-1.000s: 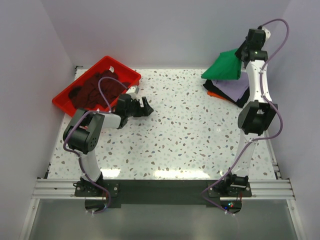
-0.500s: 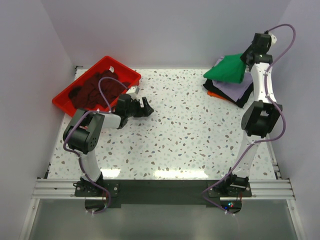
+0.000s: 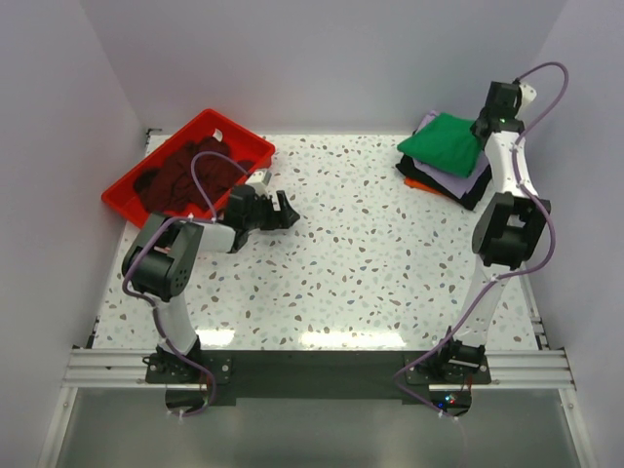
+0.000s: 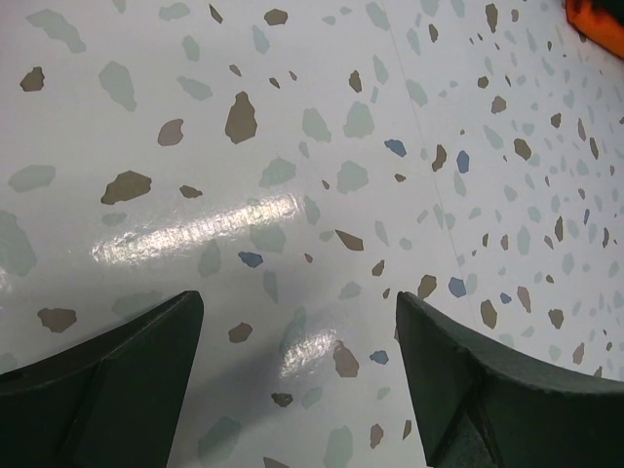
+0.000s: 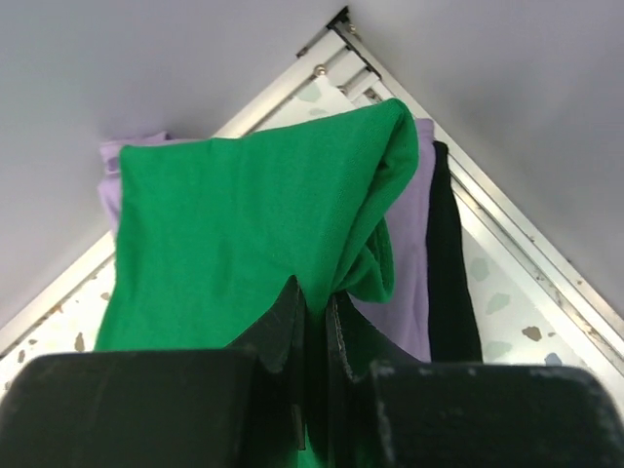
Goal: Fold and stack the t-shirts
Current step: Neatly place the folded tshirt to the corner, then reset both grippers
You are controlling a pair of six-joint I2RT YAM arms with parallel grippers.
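Across the table from the red tray (image 3: 239,135), at the far right corner, pinches a fold of the green t-shirt (image 5: 244,224) between the closed fingers (image 5: 281,327) of the right gripper (image 5: 314,310), cloth bunched at the fingertips and spreading away from them over the pile (image 3: 458,180). Rests that green shirt on top of the lavender t-shirt (image 5: 414,244), itself over the black t-shirt (image 5: 450,273), with a sliver of the orange t-shirt (image 3: 414,184) poking out at the pile's side nearest the tray. Stretches the right arm (image 3: 507,229) up from its base, elbow bent near the table's right edge, forearm rising to a wrist at the pile's side farthest from the tray. Holds the left arm (image 3: 166,258) low and folded, forearm pointing away from the tray, left gripper (image 3: 283,212) just beside the tray's near right corner. Spreads that gripper's jaws wide over bare speckled table (image 3: 370,253), gripping nothing. Leaves the maroon t-shirt (image 3: 180,175) heaped inside the tray, apart from both grippers. Cannot make out the right fingers' grip from above, wrist and cable (image 3: 546,88) covering them; shows it only in the wrist view, with the gripper body blocking the lower part of the green shirt. Cuts off an orange patch (image 4: 597,18) at the top right corner of the left wrist view, too little to name. Hides most of the lower shirts beneath the green and lavender ones.
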